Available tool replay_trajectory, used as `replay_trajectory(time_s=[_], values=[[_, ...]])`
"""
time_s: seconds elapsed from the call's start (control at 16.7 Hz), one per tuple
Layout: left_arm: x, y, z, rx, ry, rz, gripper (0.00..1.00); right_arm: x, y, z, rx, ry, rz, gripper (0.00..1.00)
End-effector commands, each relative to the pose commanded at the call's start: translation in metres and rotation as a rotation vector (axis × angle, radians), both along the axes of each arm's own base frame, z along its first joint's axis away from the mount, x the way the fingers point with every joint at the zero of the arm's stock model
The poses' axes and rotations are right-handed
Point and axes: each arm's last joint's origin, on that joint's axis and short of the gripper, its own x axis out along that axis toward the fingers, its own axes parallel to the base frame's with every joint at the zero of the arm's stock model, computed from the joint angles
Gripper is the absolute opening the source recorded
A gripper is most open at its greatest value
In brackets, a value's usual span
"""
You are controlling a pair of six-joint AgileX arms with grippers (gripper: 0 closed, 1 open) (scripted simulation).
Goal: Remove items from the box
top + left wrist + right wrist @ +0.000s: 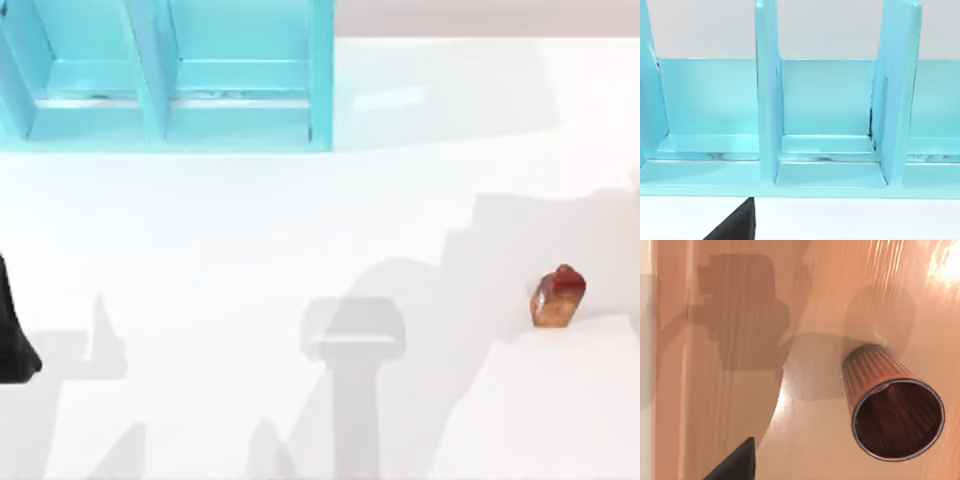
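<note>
Top view shows the white worktop (pixel 250 230) with a blue shelf rack (pixel 170 90) at its far left corner, its compartments open toward me. The orange-brown carton (pixel 558 297) with its red gabled top stands on the worktop near the right edge, well apart from the rack. My left arm (pixel 12 335) is a dark shape at the left edge, parked low beside the worktop.

From my left wrist view, the rack's dividers (pixel 767 95) stand upright and split it into compartments with pale blue floors. A dark tip of my left gripper (pixel 737 225) pokes into the lower edge; whether it is open or closed I cannot tell.

From my right wrist view, the pinkish-brown ribbed cup (pixel 890 405) rests on a glossy wooden surface (pixel 730 405), its dark mouth turned toward the camera. A dark tip of my right gripper (pixel 737 465) sits apart from the cup, touching nothing I can see; I cannot tell its state either.
</note>
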Motion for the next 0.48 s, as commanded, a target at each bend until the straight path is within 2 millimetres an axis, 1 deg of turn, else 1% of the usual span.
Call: replay_trajectory(time_s=[0.12,0.18,0.24,0.3,0.48], values=[[0.000,0.000,0.000,0.000,0.000,0.000,1.00,-0.009,-0.031,-0.001,0.007,0.029,0.005,1.00],[0.000,0.000,0.000,0.000,0.000,0.000,1.00,-0.012,-0.040,-0.002,0.012,0.039,0.007,1.00],[0.000,0.000,0.000,0.000,0.000,0.000,1.00,-0.015,-0.046,-0.003,0.015,0.047,0.008,1.00],[0.000,0.000,0.000,0.000,0.000,0.000,1.00,-0.016,-0.047,-0.003,0.017,0.049,0.008,1.00],[0.000,0.000,0.000,0.000,0.000,0.000,1.00,-0.016,-0.047,-0.003,0.017,0.049,0.008,1.00]])
